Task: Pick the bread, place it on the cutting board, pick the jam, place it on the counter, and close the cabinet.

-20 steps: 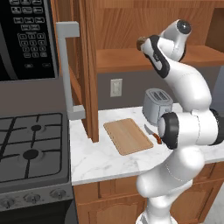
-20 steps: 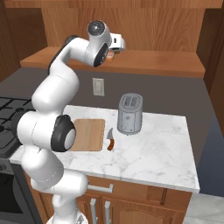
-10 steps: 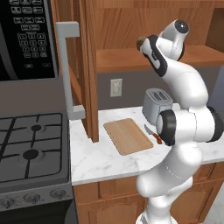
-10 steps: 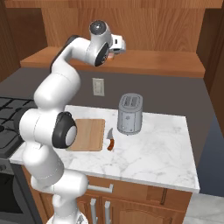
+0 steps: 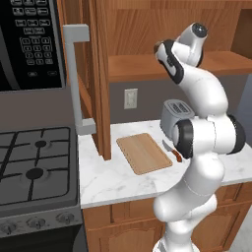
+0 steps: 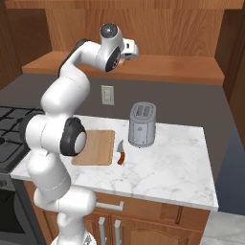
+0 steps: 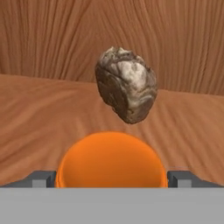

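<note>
Bread (image 7: 127, 84) sits on the cabinet (image 5: 147, 29) shelf, far side, w/ the jam (image 7: 111, 158) just in front of it, nearer the hand. Seen from the hand, the jam lies right btwn the gripper (image 7: 111, 178) tips, bread a bit beyond and looking tilted. Jaws spread wide, nothing held. From the base views the arm reaches up into the cabinet, hand over the shelf.

Progress: as far as I can judge, nothing done yet. Board (image 5: 144, 153) lies bare on the counter (image 6: 162, 165), left of the toaster (image 6: 142, 124), w/ a knife (image 6: 120, 153) btwn them. Cabinet door (image 5: 101, 78) stands open, swung out to the left beside the microwave (image 5: 29, 44). Bread not on board, jam not on counter.

Left to do: all of it – grab bread, set on board; grab jam, set on counter; shut the door. Odd bit: task says bread first, but the jam stands in the way, so the hand prob. needs to go over or past the jar to reach the loaf, or risk nudging it
</note>
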You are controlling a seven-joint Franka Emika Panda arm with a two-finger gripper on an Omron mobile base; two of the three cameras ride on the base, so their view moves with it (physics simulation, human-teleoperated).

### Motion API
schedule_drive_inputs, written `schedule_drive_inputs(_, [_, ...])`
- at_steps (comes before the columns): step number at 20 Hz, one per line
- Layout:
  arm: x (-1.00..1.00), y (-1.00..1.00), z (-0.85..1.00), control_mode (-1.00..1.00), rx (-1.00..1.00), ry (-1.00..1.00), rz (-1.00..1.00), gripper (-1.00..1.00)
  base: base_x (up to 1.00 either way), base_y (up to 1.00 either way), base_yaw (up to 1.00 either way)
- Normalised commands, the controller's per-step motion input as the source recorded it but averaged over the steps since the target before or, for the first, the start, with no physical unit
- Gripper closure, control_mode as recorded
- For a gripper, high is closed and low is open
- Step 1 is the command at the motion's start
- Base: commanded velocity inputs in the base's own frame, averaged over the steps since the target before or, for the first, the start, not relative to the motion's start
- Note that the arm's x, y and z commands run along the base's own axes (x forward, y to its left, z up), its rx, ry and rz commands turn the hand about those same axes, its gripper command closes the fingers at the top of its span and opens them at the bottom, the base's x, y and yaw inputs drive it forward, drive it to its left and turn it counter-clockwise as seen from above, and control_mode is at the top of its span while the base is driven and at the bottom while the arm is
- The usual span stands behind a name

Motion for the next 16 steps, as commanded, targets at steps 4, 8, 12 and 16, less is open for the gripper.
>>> schedule_drive_inputs(4, [0.25,0.0,0.0,-1.0,0.0,0.0,0.0,-1.0,0.0,0.0,0.0])
schedule_drive_inputs(8, [0.19,0.0,-0.01,-1.0,0.0,0.01,0.0,-1.0,0.0,0.0,0.0])
schedule_drive_inputs(12, [0.06,0.0,0.0,-1.0,-0.01,0.0,0.0,1.0,0.0,0.0,0.0])
schedule_drive_inputs(16, [0.0,0.0,-0.02,-1.0,0.0,0.0,0.0,1.0,0.0,0.0,0.0])
